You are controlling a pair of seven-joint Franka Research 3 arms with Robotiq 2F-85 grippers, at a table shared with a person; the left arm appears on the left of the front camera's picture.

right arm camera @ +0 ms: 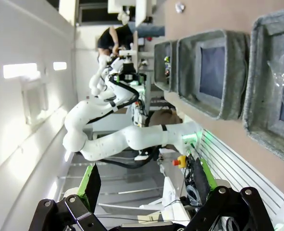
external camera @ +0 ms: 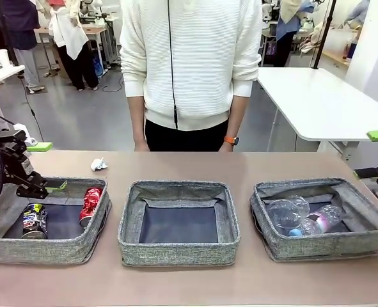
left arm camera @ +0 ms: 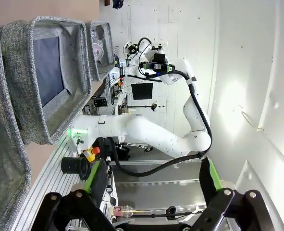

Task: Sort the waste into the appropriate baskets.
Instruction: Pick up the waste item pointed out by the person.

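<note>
Three grey baskets stand in a row. The left basket (external camera: 41,251) holds a black printed can (external camera: 34,221) and a crushed red can (external camera: 91,204). The middle basket (external camera: 176,253) has nothing in it. In the right basket (external camera: 323,247) lie a clear plastic cup (external camera: 287,211) and a bottle with a pink label (external camera: 323,220). A crumpled white paper ball (external camera: 99,164) rests on the table behind the left basket. My left gripper (external camera: 48,166) hovers open above the left basket. My right gripper (external camera: 375,153) stands open and empty at the right edge, beyond the right basket.
A person in a white sweater (external camera: 189,64) stands at the table's far side, hands down. The left wrist view has the middle basket (left arm camera: 17,57) and my right arm (left arm camera: 151,137). The right wrist view has the right basket's rim (right arm camera: 257,72) and the paper ball (right arm camera: 179,7).
</note>
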